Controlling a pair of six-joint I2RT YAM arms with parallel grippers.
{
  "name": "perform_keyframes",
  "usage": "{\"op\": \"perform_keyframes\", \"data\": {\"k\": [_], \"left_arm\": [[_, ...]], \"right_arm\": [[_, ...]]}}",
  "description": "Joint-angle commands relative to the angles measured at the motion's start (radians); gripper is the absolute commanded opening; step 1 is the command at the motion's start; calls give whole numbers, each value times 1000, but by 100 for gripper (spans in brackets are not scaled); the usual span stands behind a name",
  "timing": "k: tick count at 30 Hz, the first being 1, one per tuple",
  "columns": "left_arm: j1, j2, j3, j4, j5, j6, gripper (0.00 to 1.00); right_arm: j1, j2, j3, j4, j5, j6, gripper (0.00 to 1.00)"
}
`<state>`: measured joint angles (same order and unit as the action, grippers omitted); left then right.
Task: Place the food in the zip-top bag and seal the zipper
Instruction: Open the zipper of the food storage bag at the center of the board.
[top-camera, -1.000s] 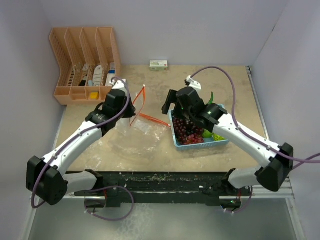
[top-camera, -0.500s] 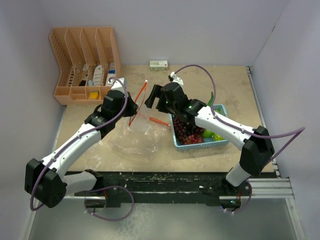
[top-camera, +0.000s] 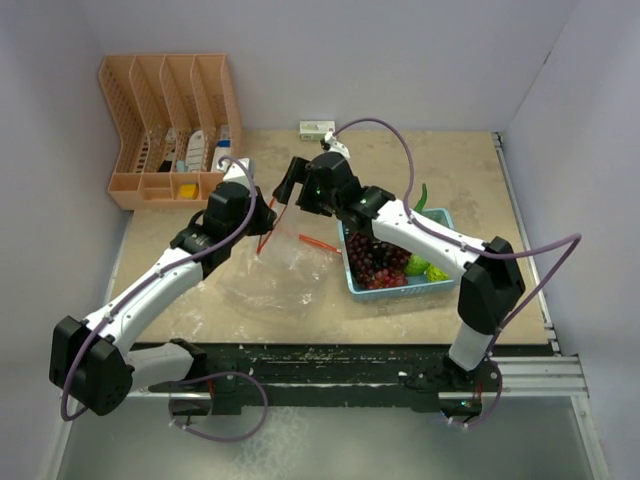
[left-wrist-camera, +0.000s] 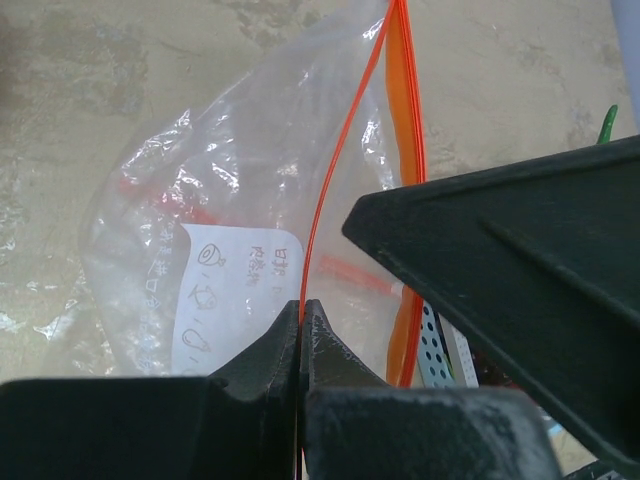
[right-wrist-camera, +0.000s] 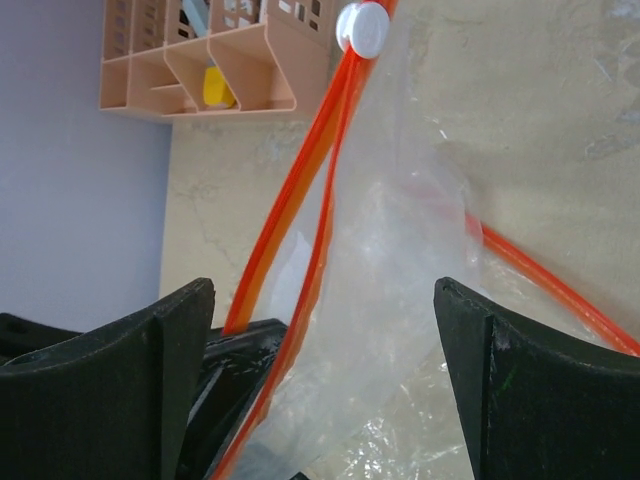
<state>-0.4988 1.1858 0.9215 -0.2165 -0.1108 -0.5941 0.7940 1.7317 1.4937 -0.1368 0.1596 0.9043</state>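
Observation:
The clear zip-top bag (top-camera: 278, 272) lies crumpled at mid-table, its mouth lifted. My left gripper (top-camera: 262, 218) is shut on one orange zipper (left-wrist-camera: 322, 200) edge and holds it up. My right gripper (top-camera: 288, 192) is open, just right of the left one. Its fingers (right-wrist-camera: 170, 370) straddle the raised mouth of the bag (right-wrist-camera: 400, 260) without touching it. The zipper (right-wrist-camera: 300, 190) runs up to a white slider (right-wrist-camera: 362, 28). The food stays in the light-blue basket (top-camera: 440, 285): dark grapes (top-camera: 375, 262), a green fruit (top-camera: 418, 268) and a green pepper (top-camera: 424, 195).
An orange desk organizer (top-camera: 170, 130) stands at the back left. A small box (top-camera: 318, 128) lies against the back wall. Walls close in on the left, back and right. The right arm stretches over the basket's left side.
My right gripper has swung left from above the basket to the bag's raised mouth, beside the left gripper. The left gripper still grips the zipper edge in much the same place.

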Motion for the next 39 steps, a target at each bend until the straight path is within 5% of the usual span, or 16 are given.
{"op": "perform_keyframes", "data": {"k": [1,11,17,20,24,34,39], "left_arm": [[-1,-5,2,58,-7,-5,0],[-1,-6,10,50,-31,0,0],[-1,-32,61,22,-80,38,0],[-1,-49,84,-2,-105,62,0],[-1,-73,90,-14,-131,81,0],[-1,-107,145,-196,-434,192,0],[-1,-83,169,-244,-506,213,0]], "right_arm": [[4,15,54,-54,-19,-9,91],[4,-10,11,-103,13,1,88],[4,51,43,-165,25,-54,75],[4,36,23,-170,33,-87,53],[2,-1,-16,-189,83,-114,2],[0,-80,-17,-402,459,-99,0],[-1,-74,-15,-361,417,-130,0]]}}
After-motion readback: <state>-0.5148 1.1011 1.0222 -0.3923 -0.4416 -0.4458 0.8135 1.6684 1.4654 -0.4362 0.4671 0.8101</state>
